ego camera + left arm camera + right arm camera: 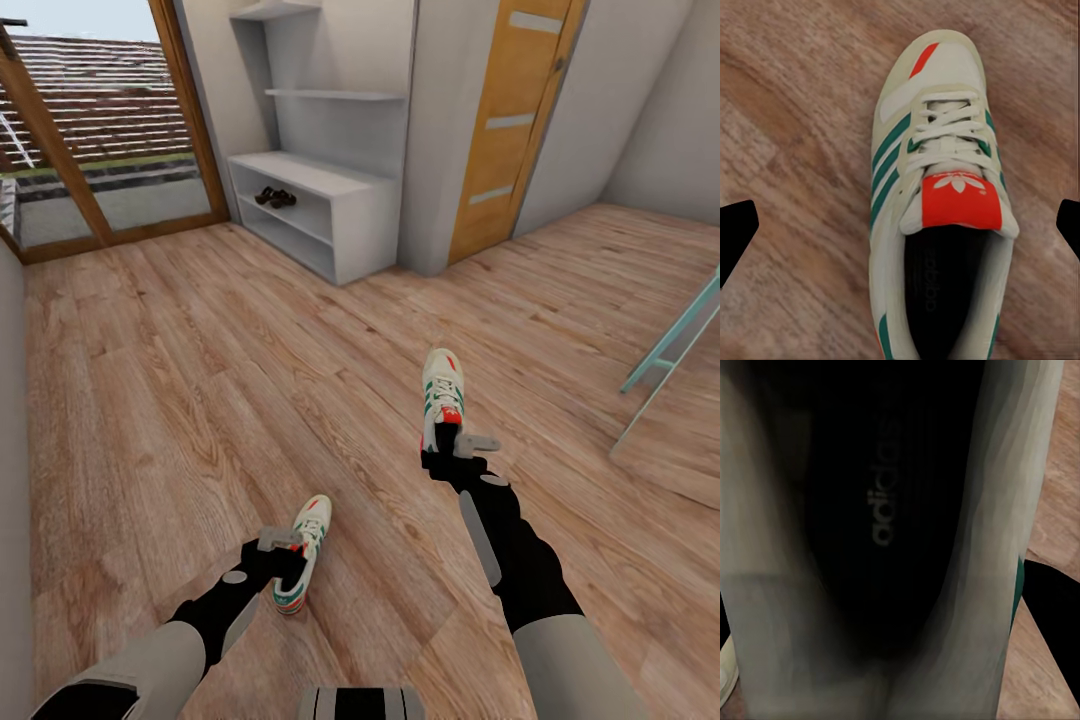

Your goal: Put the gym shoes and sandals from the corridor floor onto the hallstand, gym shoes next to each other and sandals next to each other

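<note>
Of two white gym shoes with green stripes, the left lies on the wood floor (180, 380) and the right is held up in my right gripper. The left shoe (308, 540) sits directly under my left gripper (285, 556), whose fingers (736, 234) stand wide apart above it, open; this shoe (937, 187) points away, laces up. My right gripper (452, 448) is at the heel of the right shoe (442, 392). Up close, that shoe's dark opening (870, 510) is right in front, with one finger (1050, 615) against its outer wall. Two dark sandals (275, 197) rest on a shelf of the white hallstand (345, 185).
A glass door with a wooden frame (95, 190) stands left of the hallstand, and an orange-brown door (510, 120) to its right. A teal metal frame (670, 350) leans at the right. A grey wall edge (10, 480) runs along the left.
</note>
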